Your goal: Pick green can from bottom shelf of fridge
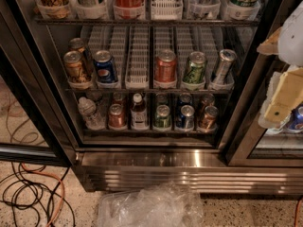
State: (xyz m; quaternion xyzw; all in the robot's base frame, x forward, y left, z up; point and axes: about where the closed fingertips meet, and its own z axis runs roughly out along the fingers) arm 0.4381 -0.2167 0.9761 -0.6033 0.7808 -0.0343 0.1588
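Observation:
The fridge [189,171] stands open in front of me, its shiny ribbed steel base at the bottom. The bottom shelf [147,131] is the lowest dark rack. On it, near the middle, stands the green can [162,117], dark green with a silver lid, upright. A small bottle [138,111] is on its left and a blue can [186,117] on its right, both close to it. My gripper [283,98] is at the far right of the view, pale and cream coloured, in front of the right door frame, well away from the green can and higher than it.
The bottom shelf also holds a water bottle [88,113], a red can [117,117] and an orange-brown can [208,117]. The rack above holds a brighter green can [194,69] and other cans. A crumpled clear plastic bag [151,207] and cables [28,193] lie on the floor.

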